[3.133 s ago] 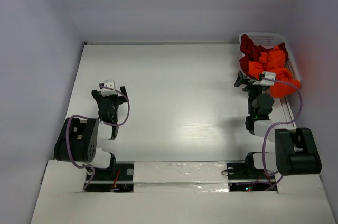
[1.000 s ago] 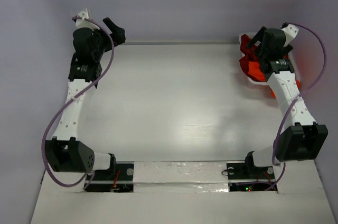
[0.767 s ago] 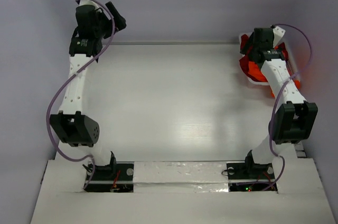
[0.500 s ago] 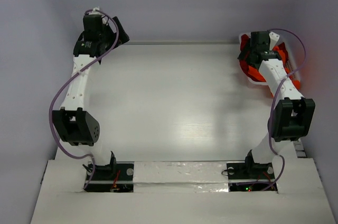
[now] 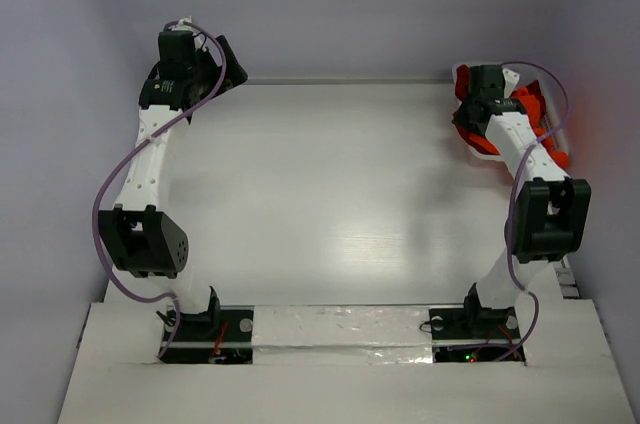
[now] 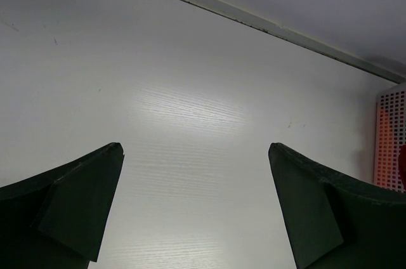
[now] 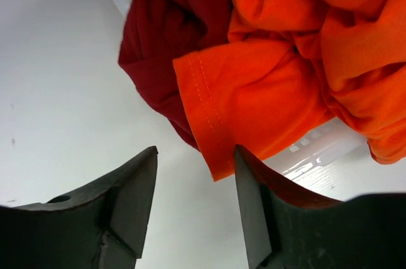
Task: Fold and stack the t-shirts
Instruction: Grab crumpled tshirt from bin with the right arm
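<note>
You are at the very start of this job: nothing is folded and nothing is stacked. The orange t-shirt [image 7: 266, 91] and the dark red t-shirts [image 7: 171, 40] lie crumpled together in a heap at the white lattice basket [image 6: 388, 129] in the far right corner of the tabletop [image 5: 330, 184], with some of the cloth spilling over the basket's edge onto the surface. How many red ones are in that bundle cannot be told from here. The wide middle of the tabletop, where you would spread a shirt out, has no garment on it. Your right claw [image 7: 195, 151] is reached out to the heap, its fingers apart with a clear gap between them and pinching nothing; the stitched hem of the orange t-shirt hangs just beyond the fingertips, nearer the right-hand finger, and the cloth does not look caught. Your left claw [image 6: 195, 155] is spread wide over bare tabletop near the far left corner, well apart from the shirts and holding nothing. So everything is left to do: take hold of the first shirt, draw it out of the heap, lay it flat, fold it, then do the same for each of the others and pile them up.
</note>
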Motion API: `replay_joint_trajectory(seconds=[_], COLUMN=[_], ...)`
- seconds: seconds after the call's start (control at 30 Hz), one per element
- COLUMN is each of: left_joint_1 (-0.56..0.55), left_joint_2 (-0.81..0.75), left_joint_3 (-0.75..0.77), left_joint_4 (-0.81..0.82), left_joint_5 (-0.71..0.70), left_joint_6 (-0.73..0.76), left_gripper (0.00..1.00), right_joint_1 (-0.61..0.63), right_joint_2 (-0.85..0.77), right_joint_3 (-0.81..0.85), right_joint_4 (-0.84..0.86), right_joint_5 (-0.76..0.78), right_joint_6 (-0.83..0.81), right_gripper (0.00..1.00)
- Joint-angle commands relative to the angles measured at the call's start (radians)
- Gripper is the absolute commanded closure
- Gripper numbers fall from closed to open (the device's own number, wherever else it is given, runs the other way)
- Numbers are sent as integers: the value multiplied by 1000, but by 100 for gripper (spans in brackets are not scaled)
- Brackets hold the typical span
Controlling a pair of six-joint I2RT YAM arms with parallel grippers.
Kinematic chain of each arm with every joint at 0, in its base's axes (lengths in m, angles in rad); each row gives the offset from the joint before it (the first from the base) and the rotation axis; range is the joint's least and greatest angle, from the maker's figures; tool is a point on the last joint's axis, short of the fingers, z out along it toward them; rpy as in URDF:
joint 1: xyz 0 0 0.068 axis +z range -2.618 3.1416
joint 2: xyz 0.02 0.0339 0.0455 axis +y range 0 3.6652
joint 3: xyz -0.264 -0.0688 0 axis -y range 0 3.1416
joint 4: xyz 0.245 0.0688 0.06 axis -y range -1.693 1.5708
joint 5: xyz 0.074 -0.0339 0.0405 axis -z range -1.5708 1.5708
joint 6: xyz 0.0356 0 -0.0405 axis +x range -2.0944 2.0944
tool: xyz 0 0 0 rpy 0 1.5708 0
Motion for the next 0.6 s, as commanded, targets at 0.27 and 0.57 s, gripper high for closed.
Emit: replay_joint_trajectory(seconds=[0.27, 0.57], left_joint_1=[-2, -2], left_joint_2=[-54, -52], left_joint_3=[16, -1], left_joint_4=[8, 21], left_joint_5=[-5, 17], left_joint_6=[5, 2], left_gripper=[1, 1], right_joint_1=[-4, -4], right_joint_2=[31, 26], right_joint_3=[-4, -5], right_joint_4=[15, 4], right_joint_5=[15, 65], right_joint_6=[24, 50], right_gripper=[58, 75])
